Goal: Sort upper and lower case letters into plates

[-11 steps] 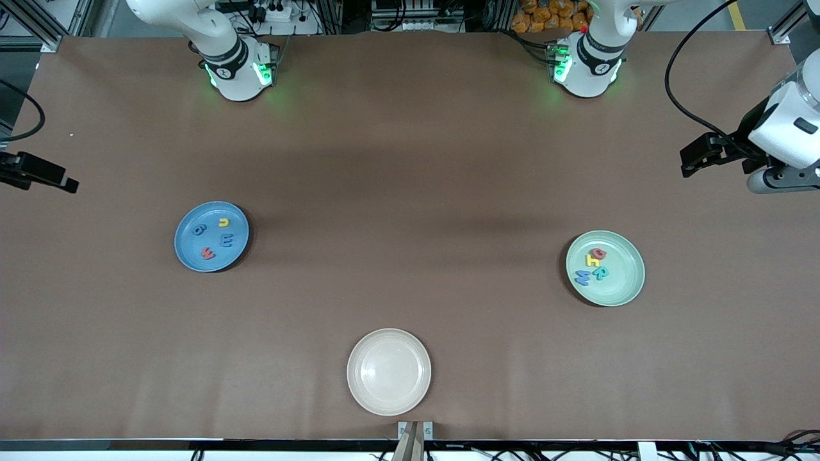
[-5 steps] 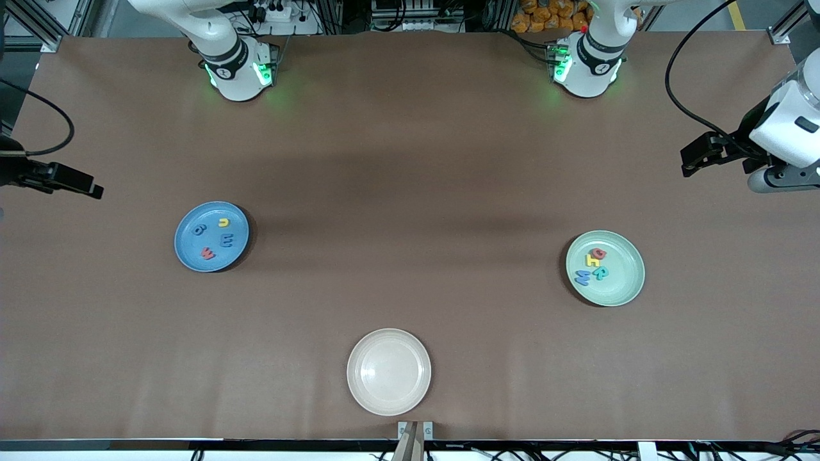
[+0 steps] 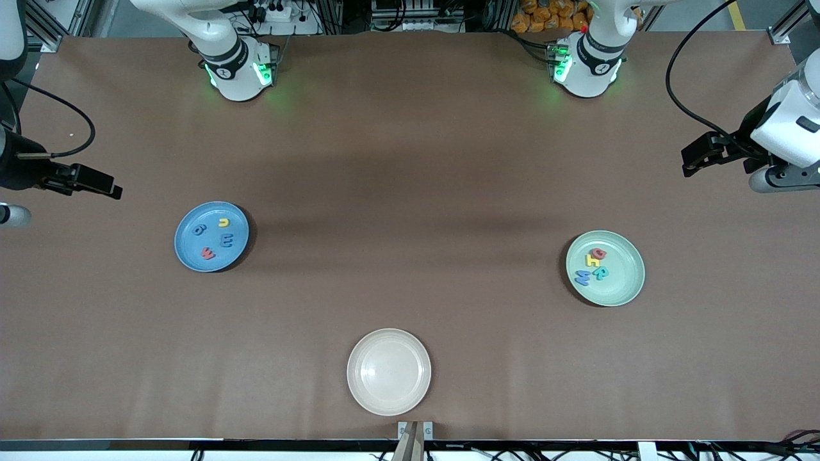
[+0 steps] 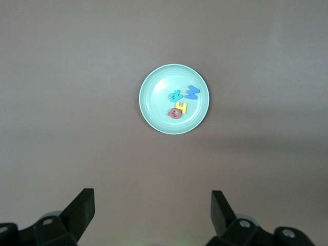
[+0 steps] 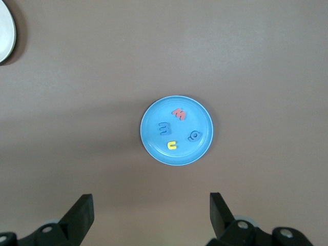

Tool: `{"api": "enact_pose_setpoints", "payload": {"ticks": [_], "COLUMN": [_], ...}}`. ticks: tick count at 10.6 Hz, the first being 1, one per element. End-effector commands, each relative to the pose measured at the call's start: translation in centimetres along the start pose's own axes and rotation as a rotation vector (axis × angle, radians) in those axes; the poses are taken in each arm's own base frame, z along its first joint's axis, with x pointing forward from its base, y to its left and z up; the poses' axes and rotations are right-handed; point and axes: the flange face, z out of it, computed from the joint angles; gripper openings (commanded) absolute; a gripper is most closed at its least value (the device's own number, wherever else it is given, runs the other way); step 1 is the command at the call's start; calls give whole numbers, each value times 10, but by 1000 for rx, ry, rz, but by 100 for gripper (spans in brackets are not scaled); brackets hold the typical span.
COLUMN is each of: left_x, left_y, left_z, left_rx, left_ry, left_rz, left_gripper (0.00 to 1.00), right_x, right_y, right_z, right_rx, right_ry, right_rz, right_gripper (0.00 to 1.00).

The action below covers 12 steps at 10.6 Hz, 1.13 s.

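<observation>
The blue plate (image 3: 186, 251) lies toward the right arm's end of the table. It holds a yellow u (image 3: 223, 222), a blue m (image 3: 226, 241), a blue g (image 3: 200, 229) and a red letter (image 3: 207, 253). The pale green plate (image 3: 626, 276) lies toward the left arm's end. It holds a red letter (image 3: 599, 253), a yellow H (image 3: 592, 260), a teal R (image 3: 601, 273) and a blue N or Z. My right gripper (image 3: 107, 187) is up high beside the blue plate (image 5: 199, 115), open and empty (image 5: 149, 207). My left gripper (image 3: 687, 163) is up high beside the green plate (image 4: 156, 100), open and empty (image 4: 152, 205).
A cream-white plate (image 3: 389, 397) with nothing in it lies near the table's front edge, between the two arms' ends; its rim also shows in the right wrist view (image 5: 4, 31). The brown table (image 3: 410, 192) is bare between the plates.
My right gripper has moved in from the table's end toward the blue plate. The left arm and all the letters have stayed put.
</observation>
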Motion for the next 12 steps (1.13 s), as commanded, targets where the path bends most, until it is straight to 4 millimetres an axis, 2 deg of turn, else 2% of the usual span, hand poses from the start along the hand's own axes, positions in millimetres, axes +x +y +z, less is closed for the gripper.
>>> {"api": "enact_pose_setpoints", "payload": {"ticks": [1,3,5,7,8,9,11,12], "left_x": [-11,-10,-8,-11,-12,-12,-14,-14], "left_y": [-3,-4,-3,-5,-4,-2,-23,-24], "left_z": [-14,-16,-15,-19,-21,-24,-28,-29], "left_rx": [2,13,14,1,-6,-35,-88,-97], "left_ry": [17,27,24,29,37,48,52,57], "left_rz": [17,21,6,2,0,-3,-46,-49], "left_gripper": [100,100,100,100,100,100,100,100], "right_x": [4,10,8,9,10,10,9,9], "right_y": [5,8,15,23,25,28,41,46], "right_z": [-8,-21,-27,-30,-47,-50,-52,-52], "right_rx": [-17,-17,-53,-68,-113,-133,-116,-111], "right_ry": [27,98,105,115,150,151,156,156], "right_rz": [9,-62,-230,-224,-223,-212,-94,-91], "right_gripper": [100,100,100,100,100,100,100,100]}}
